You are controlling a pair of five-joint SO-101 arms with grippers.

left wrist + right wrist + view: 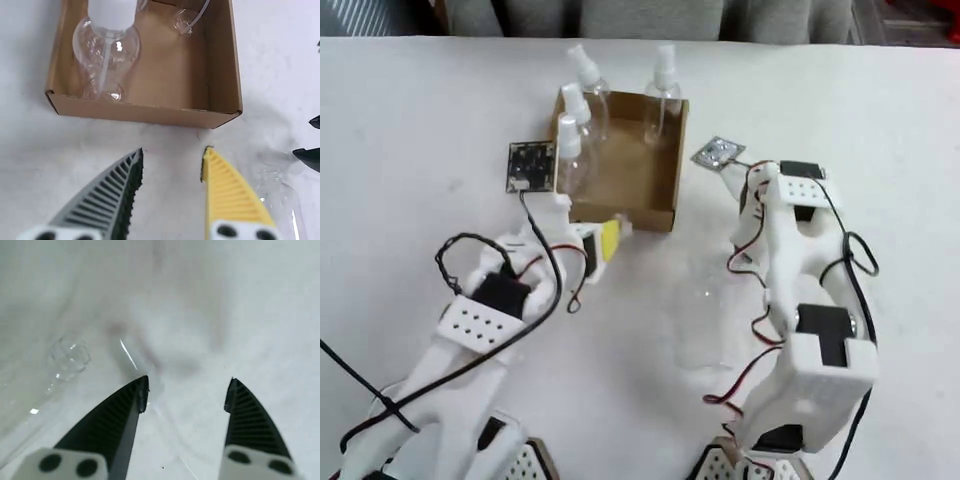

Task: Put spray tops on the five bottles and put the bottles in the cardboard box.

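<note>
High view: four sprayer-topped bottles [662, 95] stand in the cardboard box [640, 215]; a loose bottle [282, 187] lies outside. My left gripper [172, 152] and right gripper [187, 382] gape empty. Next, I judge: grasp that bottle.

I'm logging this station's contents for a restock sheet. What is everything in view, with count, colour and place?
table: one, white, under everything.
box: one, brown cardboard, open-topped, mid table.
capped bottles: four, clear with white spray tops, upright in the box; two at its far side, two nearer.
loose bottle: one, clear, lying on the table between the arms; its neck end is too faint to judge.
left arm, right arm: white, with red and black cables.
left gripper: one grey finger, one yellow, open, empty, facing the box's near wall.
right gripper: two black fingers, open, empty, over the table by the loose bottle.
</note>
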